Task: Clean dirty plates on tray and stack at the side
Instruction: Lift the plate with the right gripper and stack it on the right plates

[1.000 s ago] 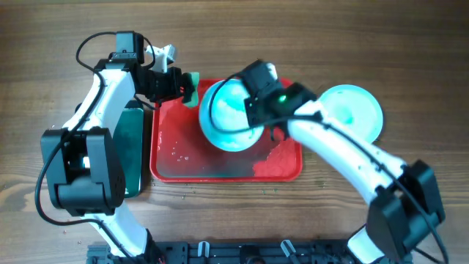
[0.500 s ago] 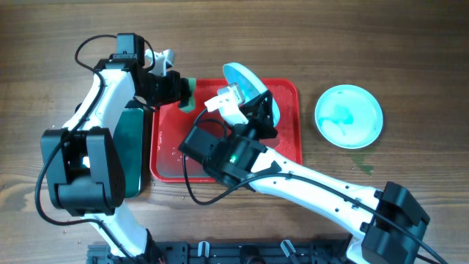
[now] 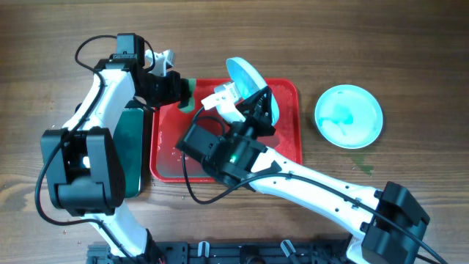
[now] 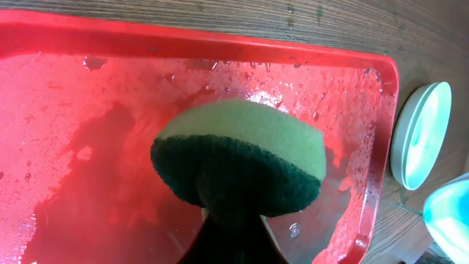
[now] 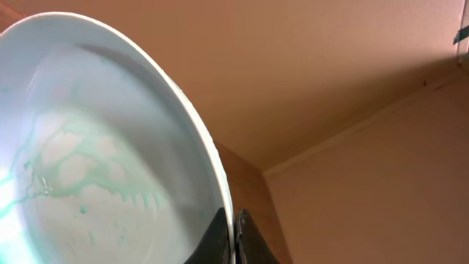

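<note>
Plate (image 3: 244, 73), streaked green, tilts on edge above the tray (image 3: 287, 99), its rim pinched in the right tool (image 5: 233, 236); wet, it may slip once the sponge (image 4: 242, 158) clamped in the left tool (image 3: 178, 92) presses.

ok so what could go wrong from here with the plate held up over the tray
1. The right claw pinches the tilted plate only at its rim; it could slip and drop onto the red tray.
2. The plate is streaked green, and scrubbing with the sponge in the left claw may lever it out of that thin grip.
</note>
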Controlling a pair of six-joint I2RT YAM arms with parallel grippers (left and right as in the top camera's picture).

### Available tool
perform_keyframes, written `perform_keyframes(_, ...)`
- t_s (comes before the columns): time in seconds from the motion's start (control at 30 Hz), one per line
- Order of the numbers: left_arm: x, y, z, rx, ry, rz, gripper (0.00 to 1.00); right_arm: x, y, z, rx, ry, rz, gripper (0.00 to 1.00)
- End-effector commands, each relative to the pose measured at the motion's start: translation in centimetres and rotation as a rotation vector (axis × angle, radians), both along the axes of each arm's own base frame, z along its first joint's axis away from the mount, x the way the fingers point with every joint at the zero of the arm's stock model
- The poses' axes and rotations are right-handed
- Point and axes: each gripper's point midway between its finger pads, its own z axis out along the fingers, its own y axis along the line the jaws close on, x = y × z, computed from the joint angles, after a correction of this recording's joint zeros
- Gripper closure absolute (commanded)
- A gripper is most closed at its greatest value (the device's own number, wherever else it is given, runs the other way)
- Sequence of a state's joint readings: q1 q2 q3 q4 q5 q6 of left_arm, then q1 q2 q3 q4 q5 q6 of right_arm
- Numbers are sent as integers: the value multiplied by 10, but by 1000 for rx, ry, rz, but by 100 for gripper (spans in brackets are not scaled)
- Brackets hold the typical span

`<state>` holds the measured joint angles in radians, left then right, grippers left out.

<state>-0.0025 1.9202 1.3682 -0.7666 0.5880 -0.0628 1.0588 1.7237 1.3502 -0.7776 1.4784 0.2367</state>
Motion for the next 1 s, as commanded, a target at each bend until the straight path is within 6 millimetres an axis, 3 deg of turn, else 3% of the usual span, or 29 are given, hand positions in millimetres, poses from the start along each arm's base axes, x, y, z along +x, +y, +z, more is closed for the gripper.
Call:
perform_keyframes(0.0, 7, 3, 15, 5, -39, 11, 96, 0, 5, -4, 49, 39, 29, 96)
perform_keyframes(0.1, 7, 3, 15, 5, -39, 11, 96, -3, 25, -44, 153, 251, 135, 96)
perform_keyframes(0.17, 7, 3, 15, 5, -39, 11, 96, -7, 28, -57, 164, 319, 157, 96)
perform_keyframes(0.23, 7, 3, 15, 5, -40, 11, 96, -8, 28, -58, 174, 326, 157, 96)
perform_keyframes(0.37, 7, 3, 15, 5, -39, 11, 96, -34, 69, -68, 532, 595, 349, 96)
perform_keyframes(0.47, 7, 3, 15, 5, -39, 11, 96, -36, 50, -46, 778, 737, 406, 96)
perform_keyframes(0.57, 7, 3, 15, 5, -39, 11, 96, -20, 7, -6, 1029, 723, 419, 96)
perform_keyframes(0.6, 7, 3, 15, 5, -39, 11, 96, -12, -17, 3, 1108, 686, 361, 96)
perform_keyframes(0.67, 7, 3, 14, 5, -39, 11, 96, 1, -93, 4, 1265, 569, 81, 96)
perform_keyframes(0.77, 7, 4, 14, 14, -39, 13, 96, 0, -192, -19, 1341, 468, -277, 96)
perform_keyframes(0.83, 7, 5, 13, 23, -39, 16, 96, -14, -265, -56, 1334, 398, -554, 96)
perform_keyframes(0.97, 7, 5, 13, 23, -39, 16, 96, -35, -311, -111, 1315, 395, -772, 96)
